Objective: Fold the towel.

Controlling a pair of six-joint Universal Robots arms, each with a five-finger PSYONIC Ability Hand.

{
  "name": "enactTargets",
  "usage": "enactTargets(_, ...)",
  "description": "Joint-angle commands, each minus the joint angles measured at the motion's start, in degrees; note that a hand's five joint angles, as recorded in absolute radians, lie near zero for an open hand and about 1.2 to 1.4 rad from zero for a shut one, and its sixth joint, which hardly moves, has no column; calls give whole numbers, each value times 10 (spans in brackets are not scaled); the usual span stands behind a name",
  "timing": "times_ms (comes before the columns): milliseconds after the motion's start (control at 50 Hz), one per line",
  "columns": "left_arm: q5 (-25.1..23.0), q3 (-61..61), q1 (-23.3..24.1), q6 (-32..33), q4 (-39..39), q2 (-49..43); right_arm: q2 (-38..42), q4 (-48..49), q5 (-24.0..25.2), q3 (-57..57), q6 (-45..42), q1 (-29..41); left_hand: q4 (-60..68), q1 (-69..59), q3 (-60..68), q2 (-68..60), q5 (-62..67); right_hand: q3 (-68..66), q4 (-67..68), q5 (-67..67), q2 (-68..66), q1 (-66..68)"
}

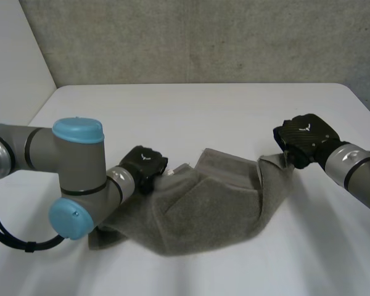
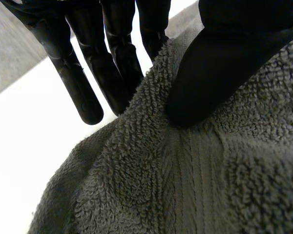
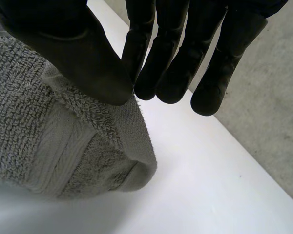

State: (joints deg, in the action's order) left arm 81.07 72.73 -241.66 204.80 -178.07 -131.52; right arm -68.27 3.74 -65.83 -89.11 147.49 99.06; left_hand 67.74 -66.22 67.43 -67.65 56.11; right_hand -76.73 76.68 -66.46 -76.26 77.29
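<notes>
Evidently mid-fold: towel [image 1: 203, 213] sagged on surface [image 1: 191, 117], left hand [image 1: 145, 166] and right hand [image 1: 305, 139] each pinching one end (thumb against fingers). Next move likely called for carrying both ends across together.

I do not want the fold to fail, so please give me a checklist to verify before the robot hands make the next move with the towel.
1. Left robot hand pinches the towel between thumb and fingers: ok.
2. Right robot hand pinches the towel's other end, near a corner: ok.
3. Towel stretched flat between the hands: not ok, the middle sags and is bunched.
4. Table beyond the towel is bare for laying it down: ok.
5. Both grips at matching corners: cannot tell.
</notes>
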Motion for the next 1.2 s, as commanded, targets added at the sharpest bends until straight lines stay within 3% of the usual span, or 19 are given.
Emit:
enactTargets(20,39,-99,3,-3,-5,9,29,39,-10,94,11,38,123,-138,126,-124,139,-33,33,-35,-37,27)
enactTargets(80,134,-237,-6,-17,-42,6,45,166,-75,193,68,60,123,-138,126,-124,139,-33,33,-35,-37,27)
enactTargets(100,134,-238,-6,-17,-42,6,45,167,-76,193,68,60,123,-138,126,-124,139,-33,33,-35,-37,27)
enactTargets(160,217,-283,-27,-57,-97,27,45,274,-126,235,160,60,123,-138,126,-124,139,-33,33,-35,-37,27)
enactTargets(200,234,-265,-41,-98,-106,59,45,263,-125,245,184,58,123,-138,126,-124,139,-33,33,-35,-37,27)
enactTargets(300,212,-127,-55,-180,-107,115,46,157,-87,238,181,59,123,-138,126,-124,139,-33,33,-35,-37,27)
enactTargets(420,143,40,-57,-186,-115,128,82,27,-12,226,156,56,123,-138,126,-124,139,-33,33,-35,-37,27)
enactTargets(520,108,128,-56,-184,-114,114,109,-30,-5,197,94,55,123,-138,126,-124,139,-33,33,-35,-37,27)
enactTargets(680,104,221,-58,-176,-112,115,124,-40,-2,140,4,54,123,-138,126,-124,139,-33,33,-35,-37,27)
enactTargets(1040,105,323,-65,-174,-112,261,63,-51,-7,84,4,41,123,-138,126,-124,139,-33,33,-35,-37,27)
enactTargets(1080,104,335,-65,-173,-111,273,52,-51,-5,68,4,30,74,-89,77,-75,90,-33,33,-35,-37,27)
enactTargets(1120,103,361,-64,-171,-110,290,23,-53,3,33,2,12,-175,160,-172,174,-159,-33,33,-35,-37,27)
enactTargets(1140,103,361,-64,-171,-110,290,23,-53,3,32,2,12,-177,161,-173,176,-160,-33,33,-35,-37,27)
enactTargets(1180,103,380,-63,-146,-107,304,2,-46,8,0,0,4,-333,317,-329,332,-316,-33,33,-35,-37,27)
enactTargets(1200,103,380,-63,-146,-107,304,2,-46,8,0,0,4,-333,318,-330,332,-317,-33,33,-35,-37,27)
